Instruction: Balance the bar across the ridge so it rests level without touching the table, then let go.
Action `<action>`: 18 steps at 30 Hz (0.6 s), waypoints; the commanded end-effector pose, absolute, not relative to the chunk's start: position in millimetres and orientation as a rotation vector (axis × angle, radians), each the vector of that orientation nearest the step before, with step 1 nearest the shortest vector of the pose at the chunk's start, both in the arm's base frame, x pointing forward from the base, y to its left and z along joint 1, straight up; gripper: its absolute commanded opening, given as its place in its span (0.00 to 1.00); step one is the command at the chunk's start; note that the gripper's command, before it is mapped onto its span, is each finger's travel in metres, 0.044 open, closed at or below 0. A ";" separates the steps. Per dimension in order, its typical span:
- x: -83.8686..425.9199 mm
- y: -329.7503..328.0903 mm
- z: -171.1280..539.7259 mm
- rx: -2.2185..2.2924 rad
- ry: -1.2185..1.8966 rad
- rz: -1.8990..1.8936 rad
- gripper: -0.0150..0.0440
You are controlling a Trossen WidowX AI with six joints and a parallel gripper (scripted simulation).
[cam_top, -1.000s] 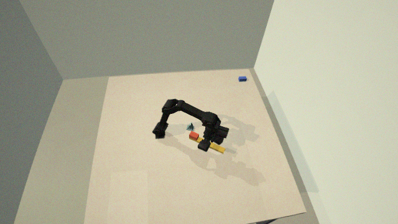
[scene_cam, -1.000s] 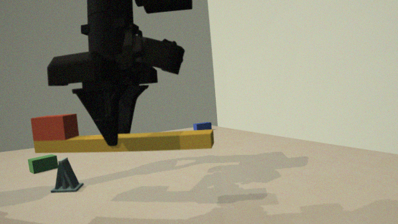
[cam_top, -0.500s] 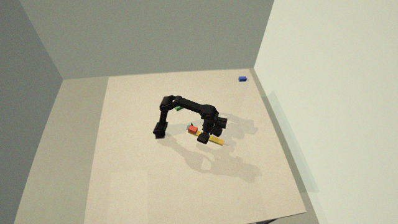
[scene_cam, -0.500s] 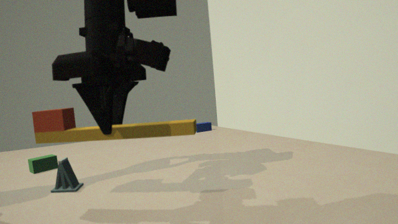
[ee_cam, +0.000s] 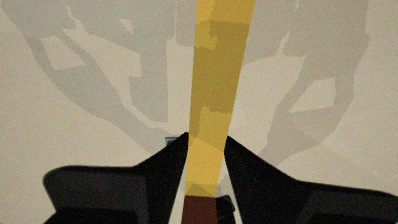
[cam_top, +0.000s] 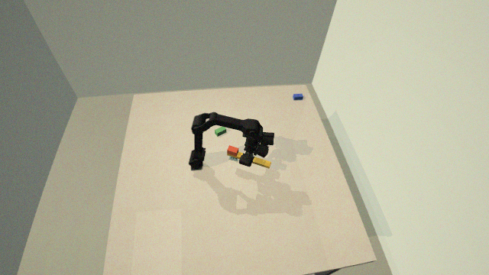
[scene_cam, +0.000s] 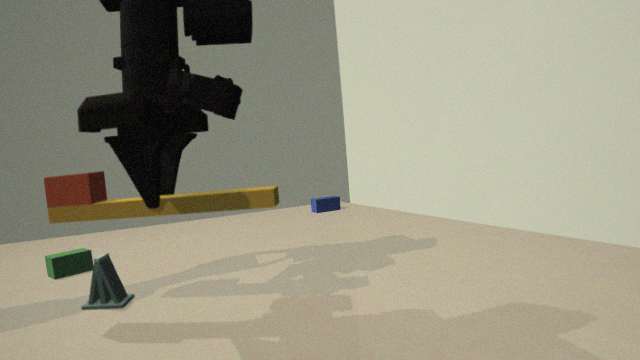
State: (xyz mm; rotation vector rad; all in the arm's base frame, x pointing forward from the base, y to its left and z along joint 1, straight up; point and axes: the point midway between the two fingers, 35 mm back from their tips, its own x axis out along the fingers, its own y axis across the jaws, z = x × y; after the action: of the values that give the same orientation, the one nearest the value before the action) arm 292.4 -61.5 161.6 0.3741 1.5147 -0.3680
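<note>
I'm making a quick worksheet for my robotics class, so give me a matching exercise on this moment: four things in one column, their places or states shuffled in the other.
1. bar
2. red block
3. ridge
4. blue block

A. on one end of the bar
B. near a far corner of the table
C. gripped by the end effector, off the table
D. standing on the table, bearing nothing

Pairs: 1-C, 2-A, 3-D, 4-B

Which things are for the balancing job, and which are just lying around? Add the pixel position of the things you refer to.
For the job:
- yellow bar (cam_top: pixel 262 162) (scene_cam: pixel 225 199) (ee_cam: pixel 215 75), red block (cam_top: pixel 232 150) (scene_cam: pixel 69 190) (ee_cam: pixel 199 210) on it
- grey-green ridge (cam_top: pixel 233 158) (scene_cam: pixel 107 282)
- claw (cam_top: pixel 246 162) (scene_cam: pixel 162 201) (ee_cam: pixel 206 138)

Just lying around:
- green block (cam_top: pixel 220 131) (scene_cam: pixel 70 263)
- blue block (cam_top: pixel 298 97) (scene_cam: pixel 325 204)
</note>
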 end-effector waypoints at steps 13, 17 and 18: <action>266.5 -5.5 160.8 0.326 1.519 -0.318 0.25; 258.6 7.7 159.6 0.314 1.522 -0.304 0.25; 256.6 10.9 159.2 0.311 1.522 -0.301 0.25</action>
State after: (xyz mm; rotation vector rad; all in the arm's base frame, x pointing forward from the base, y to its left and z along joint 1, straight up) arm 263.2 2.7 158.8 0.3190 1.5283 -0.3071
